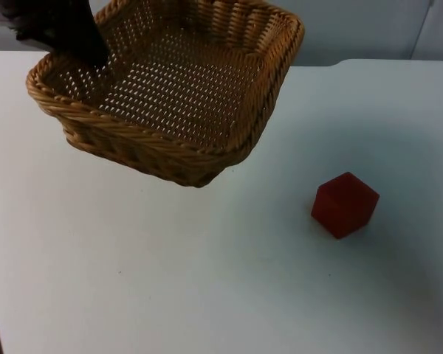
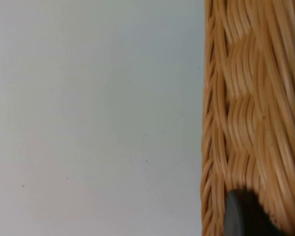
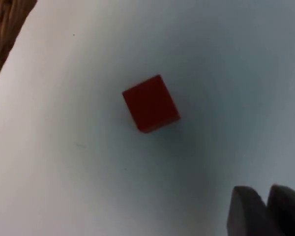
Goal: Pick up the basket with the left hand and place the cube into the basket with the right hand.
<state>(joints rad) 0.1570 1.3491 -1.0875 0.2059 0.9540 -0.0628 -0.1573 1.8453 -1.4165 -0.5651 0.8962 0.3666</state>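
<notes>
- Left gripper [image 1: 88, 50] has its fingers clamped on the basket [image 1: 170, 88] rim at the far left corner; in the left wrist view one black fingertip [image 2: 243, 214] sits right against the wicker [image 2: 250, 108].
- Basket's tilted and lifted off the table [image 1: 170, 280], near edge hanging lower, nothing inside it.
- Right gripper [image 3: 265, 211] is up high, off to the side of the cube [image 3: 151, 103]. Its two fingertips are slightly apart, with nothing between them.
- Cube is red and sits on the table, well apart from the basket, off to its right and nearer to me in the top view [image 1: 345, 204].
- A bit of basket weave [image 3: 5, 29] peeks into the right wrist view too.
</notes>
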